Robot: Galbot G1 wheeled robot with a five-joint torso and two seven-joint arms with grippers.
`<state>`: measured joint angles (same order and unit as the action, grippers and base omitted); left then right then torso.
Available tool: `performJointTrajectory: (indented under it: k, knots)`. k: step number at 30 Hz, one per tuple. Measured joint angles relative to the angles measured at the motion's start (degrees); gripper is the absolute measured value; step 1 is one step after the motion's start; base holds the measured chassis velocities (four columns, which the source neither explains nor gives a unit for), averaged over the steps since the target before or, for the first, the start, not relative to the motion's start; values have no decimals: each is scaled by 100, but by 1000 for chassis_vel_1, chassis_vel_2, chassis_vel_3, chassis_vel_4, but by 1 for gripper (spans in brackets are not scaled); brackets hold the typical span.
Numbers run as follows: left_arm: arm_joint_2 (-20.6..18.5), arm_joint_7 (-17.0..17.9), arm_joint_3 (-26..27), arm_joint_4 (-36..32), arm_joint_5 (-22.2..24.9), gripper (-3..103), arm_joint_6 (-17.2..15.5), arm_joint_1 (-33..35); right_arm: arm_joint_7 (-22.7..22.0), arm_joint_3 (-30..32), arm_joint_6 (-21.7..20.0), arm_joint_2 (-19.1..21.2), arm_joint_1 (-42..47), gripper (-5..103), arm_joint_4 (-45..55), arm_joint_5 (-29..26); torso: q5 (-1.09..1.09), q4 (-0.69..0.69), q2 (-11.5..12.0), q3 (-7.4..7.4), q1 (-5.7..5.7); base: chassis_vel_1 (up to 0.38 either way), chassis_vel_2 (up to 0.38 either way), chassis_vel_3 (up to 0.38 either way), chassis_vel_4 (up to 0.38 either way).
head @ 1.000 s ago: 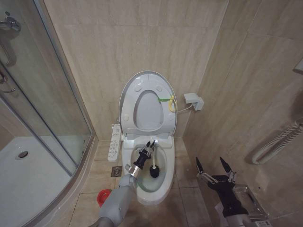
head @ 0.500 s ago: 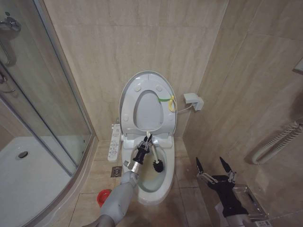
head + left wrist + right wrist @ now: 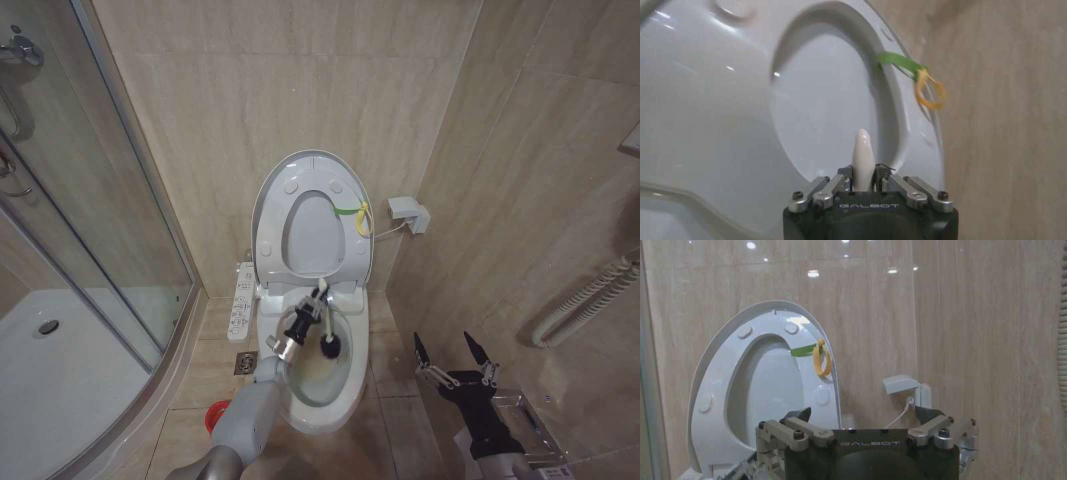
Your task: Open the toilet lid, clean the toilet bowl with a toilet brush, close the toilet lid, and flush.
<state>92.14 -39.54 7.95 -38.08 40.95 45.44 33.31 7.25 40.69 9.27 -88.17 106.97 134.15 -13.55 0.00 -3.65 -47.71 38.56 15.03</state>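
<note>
Brush head down in the open bowl, left arm at work.

The right gripper point(image 3: 453, 352) idles with fingers spread, to the right of the toilet bowl point(image 3: 352, 385). Over the bowl, the left gripper point(image 3: 316, 305) is clamped on the toilet brush point(image 3: 329, 343), its black head inside against the right wall. Behind the bowl, the toilet lid point(image 3: 268, 205) stands upright against the wall.

One toilet brush point(image 3: 327, 335), two grippers point(image 3: 316, 306) point(image 3: 450, 352)
</note>
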Motion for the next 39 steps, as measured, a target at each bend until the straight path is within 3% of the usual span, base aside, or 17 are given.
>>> performJointTrajectory:
  k: [3, 6, 9, 11, 13, 14, 16, 17, 19, 21, 24, 27, 28, 31, 36, 37, 39]
  knots:
    - [0, -5, -1, 32, 48, 21, -45, 18, 0, 0, 0, 0, 0, 100, 0, 0, 0, 0, 0, 0, 0, 0, 0, 0, 0]
    - [0, -2, 60, 155, -252, 21, -28, 95, 0, 0, 0, 0, 0, 100, 0, 0, 0, 0, 0, 0, 0, 0, 0, 0, 0]
    - [-1, 65, 266, 273, -1360, 21, 106, 246, 0, 0, 0, 0, 0, 100, 0, 0, 0, 2, 0, 0, 0, 0, 0, 0, 0]
    - [-1, 82, 322, 224, -1799, 21, 134, 315, 0, 0, 0, 0, 0, 100, 0, 0, -1, 2, 0, 0, 0, 0, 0, 0, 0]
    - [-1, 62, 293, 169, -1663, 21, 135, 337, 0, 0, 0, 0, 0, 100, 0, 0, 0, 1, 0, 0, 0, 0, 0, 0, 0]
    - [-2, 25, 243, 131, -1405, 21, 135, 344, 0, 0, 0, 0, 0, 100, 0, 0, 0, 2, 0, 0, 0, 0, 0, 0, 0]
    - [0, -68, 100, -4, -423, 21, 72, 348, 0, 0, 0, 0, 0, 100, 0, 0, -1, -1, 0, 0, 0, 0, 0, 0, 0]
    - [0, -68, 100, -4, -423, 21, 72, 348, 0, 0, 0, 0, 0, 100, 0, 0, -1, -1, 0, 0, 0, 0, 0, 0, 0]
    - [0, -119, 22, -122, 288, 21, -41, 346, 0, 0, 0, 0, 0, 100, 0, 0, 0, 0, 0, 0, 0, 0, 0, 0, 0]
    - [0, -140, -2, -155, 471, 21, -101, 353, 0, 0, 0, 0, 0, 100, 0, 0, 0, 1, 0, 0, 0, 0, 0, 0, 0]
    - [0, -153, 2, -117, 368, 21, -124, 377, 0, 0, 0, 0, 0, 100, 0, 0, 0, 0, 0, 0, 0, 0, 0, 0, 0]
    - [-1, -95, 192, 180, -715, 21, 72, 383, 0, 0, 0, 0, 0, 100, 0, 0, 0, 2, 0, 0, 0, 0, 0, 0, 0]
    - [-1, -95, 192, 180, -715, 21, 72, 383, 0, 0, 0, 0, 0, 100, 0, 0, 0, 2, 0, 0, 0, 0, 0, 0, 0]
    - [-1, -7, 298, 119, -1606, 21, 138, 389, 0, 0, 0, 0, 0, 100, 0, 0, -1, 1, 0, 0, 0, 0, 0, 0, 0]
    - [-1, 60, 245, -32, -1493, 21, 137, 350, 0, 0, 0, 0, 0, 100, 0, 0, 0, 0, 0, 0, 0, 0, 0, 0, 0]
    - [0, 68, 219, -66, -1332, 21, 136, 335, 0, 0, 0, 0, 0, 100, 0, 0, -1, 0, 0, 1, 0, 0, 0, 0, 0]
    - [-1, 128, 75, -179, -580, 21, 97, 282, 0, 0, 0, 0, 0, 100, 0, 0, 0, 0, 0, 0, 0, 0, 0, 0, 0]
